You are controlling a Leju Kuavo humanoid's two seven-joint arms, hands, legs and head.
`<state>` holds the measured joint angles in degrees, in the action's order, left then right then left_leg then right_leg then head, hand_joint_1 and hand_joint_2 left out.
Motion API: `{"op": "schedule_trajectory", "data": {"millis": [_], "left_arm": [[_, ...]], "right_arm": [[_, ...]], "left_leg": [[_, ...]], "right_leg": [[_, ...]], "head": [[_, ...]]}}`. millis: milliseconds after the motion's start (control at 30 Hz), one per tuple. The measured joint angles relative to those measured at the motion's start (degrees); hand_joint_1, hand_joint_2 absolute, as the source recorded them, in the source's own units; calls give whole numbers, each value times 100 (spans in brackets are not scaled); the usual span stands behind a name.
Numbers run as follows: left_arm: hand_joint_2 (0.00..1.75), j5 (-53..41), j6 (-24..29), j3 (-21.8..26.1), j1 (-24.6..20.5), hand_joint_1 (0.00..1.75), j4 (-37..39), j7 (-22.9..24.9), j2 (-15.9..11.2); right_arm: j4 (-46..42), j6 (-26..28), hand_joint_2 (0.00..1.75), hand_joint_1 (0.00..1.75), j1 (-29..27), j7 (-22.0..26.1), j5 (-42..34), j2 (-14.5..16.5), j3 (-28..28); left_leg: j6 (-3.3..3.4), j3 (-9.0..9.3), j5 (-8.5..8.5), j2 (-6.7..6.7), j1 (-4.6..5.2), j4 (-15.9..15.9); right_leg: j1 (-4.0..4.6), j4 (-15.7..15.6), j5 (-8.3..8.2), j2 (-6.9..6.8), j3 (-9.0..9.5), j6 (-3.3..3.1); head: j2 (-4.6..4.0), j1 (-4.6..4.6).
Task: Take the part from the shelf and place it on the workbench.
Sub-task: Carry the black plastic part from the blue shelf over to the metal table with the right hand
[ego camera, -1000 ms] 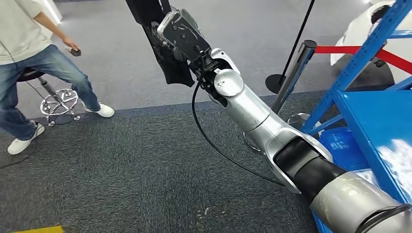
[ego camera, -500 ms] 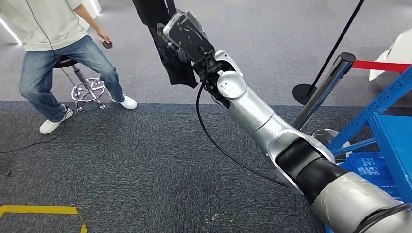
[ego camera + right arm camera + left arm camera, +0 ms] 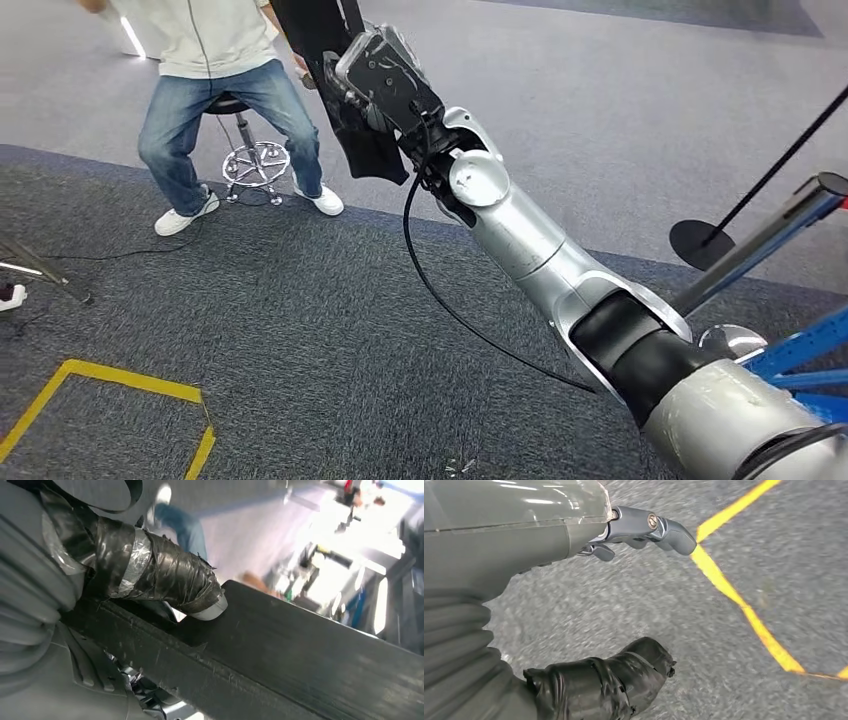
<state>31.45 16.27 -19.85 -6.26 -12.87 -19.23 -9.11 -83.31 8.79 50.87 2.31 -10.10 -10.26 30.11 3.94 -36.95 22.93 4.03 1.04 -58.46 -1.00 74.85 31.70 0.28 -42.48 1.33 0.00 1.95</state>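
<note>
My right hand [image 3: 380,75] is raised out in front and grips a long flat black part [image 3: 335,60], which runs up past the top of the head view. In the right wrist view the taped thumb [image 3: 165,577] presses on the part's dark ridged face [image 3: 310,650]. The left hand [image 3: 639,527] hangs low over the grey carpet with its fingers apart and nothing in it.
A person [image 3: 225,90] in jeans sits on a wheeled stool [image 3: 255,160] ahead on the left. Yellow floor tape [image 3: 110,385] marks the carpet at lower left. A stanchion post [image 3: 770,240] and blue shelf frame [image 3: 800,350] stand at right. A cable [image 3: 60,262] lies on the carpet at left.
The whole view has swung left: the blue shelf has slid almost out at right, and the person, stool and yellow tape have shifted right. My right hand keeps its hold on the part.
</note>
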Motion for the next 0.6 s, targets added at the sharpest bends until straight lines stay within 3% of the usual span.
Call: {"op": "schedule_trajectory", "data": {"millis": [67, 100, 167, 233, 267, 300, 367, 400, 467, 500, 533, 600], "left_arm": [[175, -1, -1, 1, 23, 0, 0, 0, 13], [175, -2, -1, 0, 22, 0, 0, 1, 16], [175, -9, -1, 0, 18, 0, 0, 4, 13], [175, -16, -1, 0, 37, 0, 0, 7, 6], [175, -20, 0, 0, 56, 0, 1, 8, 7], [175, -23, 1, 0, 70, 0, 1, 9, 6], [175, -34, 1, 0, 67, 0, 2, 10, 7], [175, -39, -1, 1, 55, 0, 2, 12, 6], [175, -48, -3, 1, 48, 0, 2, 13, 17], [175, -50, -3, 1, 56, 0, 2, 14, 22], [175, -52, -2, 1, 63, 0, 2, 14, 26], [175, -56, -1, 1, 66, 0, 2, 15, 25]], "right_arm": [[-10, 0, 175, 175, -13, -4, 0, -12, -5], [-21, 0, 175, 175, -9, -4, 0, -14, -9], [-41, -1, 175, 175, -7, -8, 1, -19, -14], [-60, -2, 175, 175, -4, -13, 3, -22, -15], [-68, -3, 175, 175, -2, -15, 5, -22, -15], [-78, -5, 175, 175, 4, -16, 7, -22, -15], [-90, -8, 175, 175, 22, -19, 9, -24, -16], [-93, -9, 175, 175, 30, -21, 9, -24, -17], [-95, -14, 175, 175, 26, -31, 9, -24, -19], [-95, -17, 175, 175, 19, -34, 9, -23, -19], [-96, -20, 175, 175, 14, -38, 9, -24, -19], [-103, -21, 175, 175, 15, -38, 9, -26, -20]], "left_leg": [[-46, -14, 53, 179, -14, -85], [-76, -37, 81, 258, -17, -139], [-140, -97, 109, 394, -44, -187], [-210, -126, 104, 497, -71, -162], [-246, -136, 124, 427, -65, -183], [-279, -182, 180, 273, -61, -287], [-344, -446, 413, -149, -75, -813], [-375, -650, 538, -273, -102, -1170], [-422, -923, 585, -363, -154, -1562], [-437, -904, 462, -383, -176, -1457], [-445, -768, 261, -425, -190, -1141], [-429, -404, -39, -637, -160, -394]], "right_leg": [[-27, -736, -447, 207, 279, -3], [-42, -1058, -581, 323, 417, -2], [-37, -1331, -620, 421, 546, -16], [-22, -1389, -629, 260, 591, -74], [-29, -1431, -635, 187, 631, -110], [-39, -1479, -644, 107, 678, -146], [-32, -1538, -638, -40, 752, -190], [-25, -1546, -624, -121, 771, -201], [-18, -1546, -583, -282, 797, -196], [-17, -1546, -560, -361, 815, -186], [-16, -1545, -534, -435, 841, -170], [3, -1545, -473, -573, 898, -118]], "head": [[0, 0], [1, -7], [1, -13], [0, -9], [0, -16], [0, -24], [0, -41], [0, -43], [0, -44], [0, -44], [0, -45], [0, -43]]}}
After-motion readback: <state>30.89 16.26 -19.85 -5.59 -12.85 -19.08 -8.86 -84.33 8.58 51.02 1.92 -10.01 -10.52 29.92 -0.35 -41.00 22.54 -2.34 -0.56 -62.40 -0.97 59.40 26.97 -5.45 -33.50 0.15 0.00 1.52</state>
